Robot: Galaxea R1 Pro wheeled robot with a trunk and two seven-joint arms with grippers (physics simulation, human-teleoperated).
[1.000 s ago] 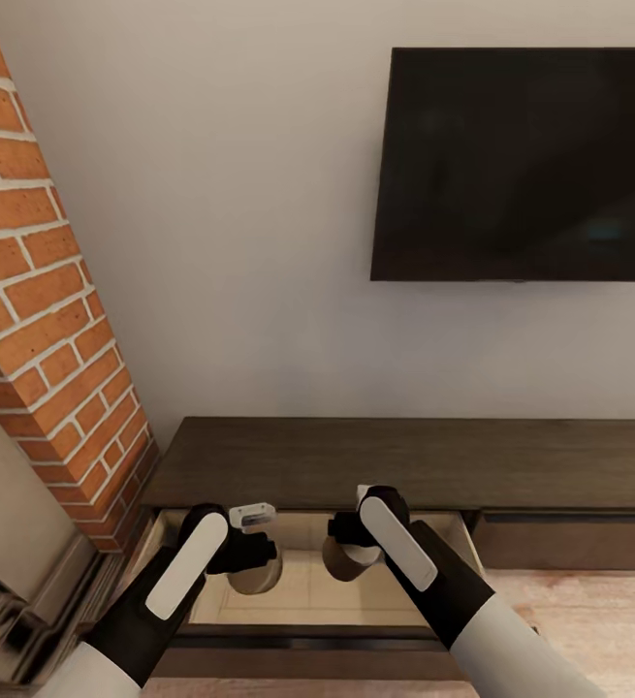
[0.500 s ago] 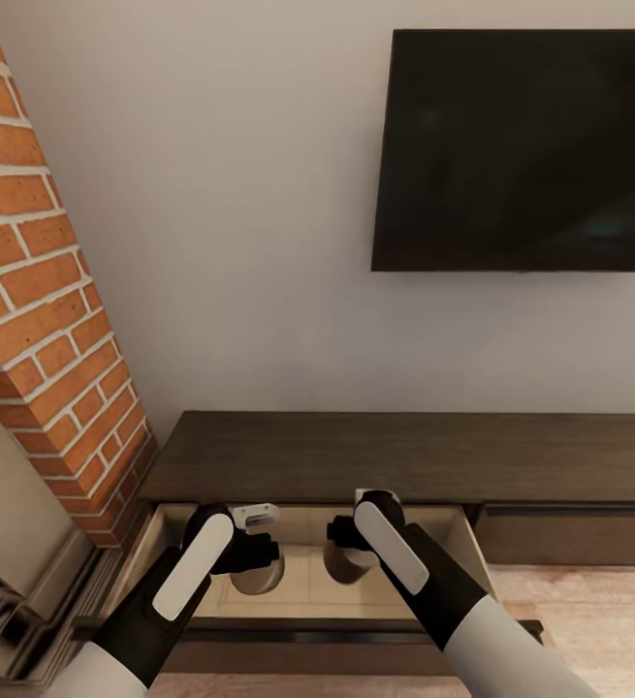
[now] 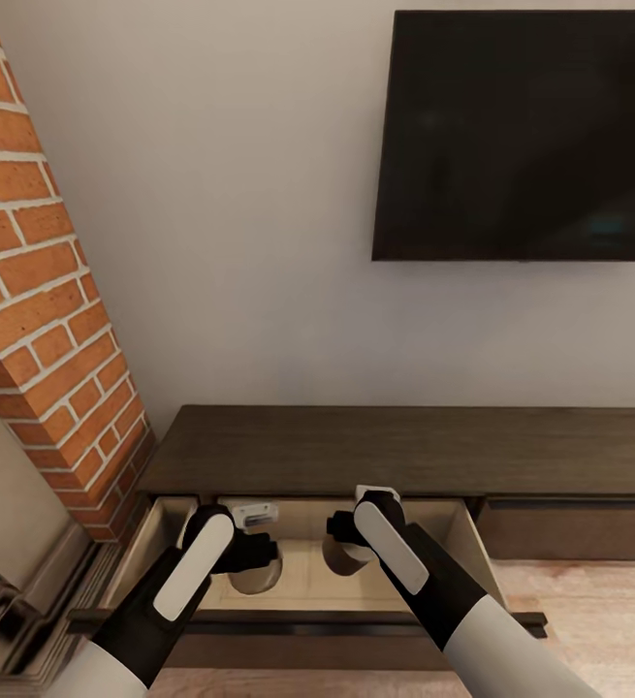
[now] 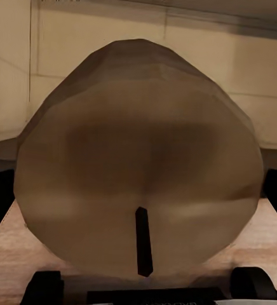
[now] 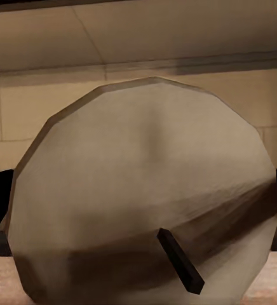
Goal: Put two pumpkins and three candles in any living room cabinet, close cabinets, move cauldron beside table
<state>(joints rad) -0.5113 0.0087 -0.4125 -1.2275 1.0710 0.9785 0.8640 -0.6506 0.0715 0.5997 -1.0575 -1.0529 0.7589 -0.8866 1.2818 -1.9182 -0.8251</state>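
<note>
Candles are sitting in both grippers over the open drawer of the cabinet (image 3: 356,451), the long dark unit running under the TV (image 3: 521,136) beside the brick fireplace (image 3: 36,291). The left gripper (image 3: 257,560) is clamping one tan candle (image 4: 138,159), its dark wick (image 4: 143,241) facing the wrist camera. The right gripper (image 3: 341,543) is clamping another candle (image 5: 145,190) the same way. Both are hanging above the pale drawer (image 3: 307,572), near each other but apart.
</note>
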